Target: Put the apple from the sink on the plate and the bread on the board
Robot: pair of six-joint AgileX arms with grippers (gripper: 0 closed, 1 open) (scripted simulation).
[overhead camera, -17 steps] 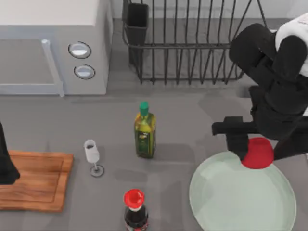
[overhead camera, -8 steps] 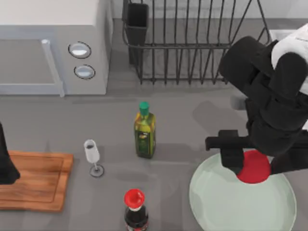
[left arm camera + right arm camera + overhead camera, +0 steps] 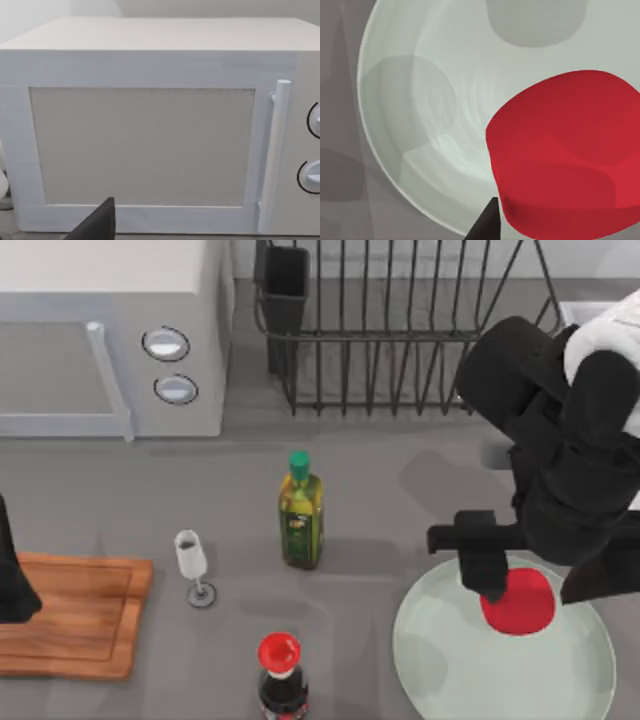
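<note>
The red apple (image 3: 520, 605) is dropping onto the pale green plate (image 3: 450, 670) at the front right. My right gripper (image 3: 530, 582) hangs just above it, open, its fingers on either side of the fruit. In the right wrist view the apple (image 3: 565, 155) sits over the plate (image 3: 420, 100) with one dark fingertip (image 3: 485, 222) at its edge. The wooden board (image 3: 75, 625) lies at the front left, and my left gripper (image 3: 10, 585) is parked at its left end. A pale bit of the sink (image 3: 580, 312) shows behind my right arm. The bread is out of view.
An oil bottle (image 3: 301, 510), a wine glass (image 3: 192, 565) and a red-capped dark bottle (image 3: 281, 675) stand mid-table. A microwave (image 3: 110, 340) is at the back left, large in the left wrist view (image 3: 150, 140). A black wire dish rack (image 3: 400, 330) stands behind.
My right gripper carried the apple toward the front, over the plate, then stopped. The apple has since dropped a little lower while the fingers stayed put. The left arm has not moved.
</note>
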